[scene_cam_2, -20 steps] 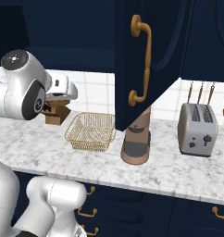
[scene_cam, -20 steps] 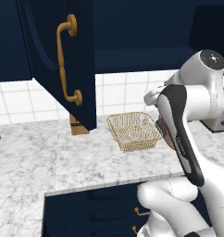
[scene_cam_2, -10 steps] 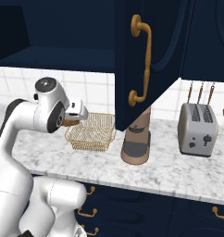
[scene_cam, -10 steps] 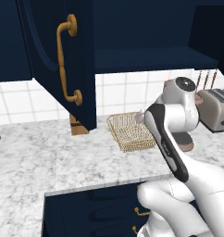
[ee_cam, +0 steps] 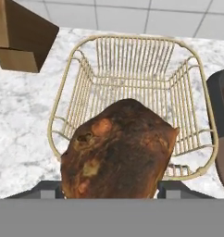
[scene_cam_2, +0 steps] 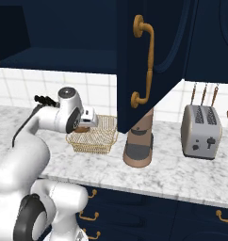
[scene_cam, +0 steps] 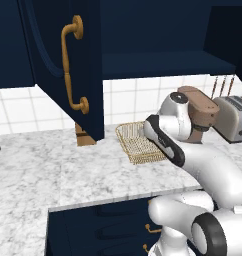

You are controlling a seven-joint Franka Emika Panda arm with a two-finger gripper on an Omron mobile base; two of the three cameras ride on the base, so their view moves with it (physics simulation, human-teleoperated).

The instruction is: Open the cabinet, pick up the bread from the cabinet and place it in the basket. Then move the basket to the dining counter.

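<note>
Hand (scene_cam_2: 83, 126) grasping bread (ee_cam: 117, 150), long axis toward 1 o'clock, over basket (ee_cam: 132, 60); fingertips hidden.

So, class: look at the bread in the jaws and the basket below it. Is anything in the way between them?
Nothing visible. In the hand view the bread hangs over the near side of the basket, whose mesh floor lies bare beneath it.

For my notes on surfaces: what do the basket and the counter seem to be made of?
Basket: looks like thin pale-gold metal wire, slightly glossy; you see the counter through its bars. Counter: likely polished marble or an imitation, white with grey veins.
</note>
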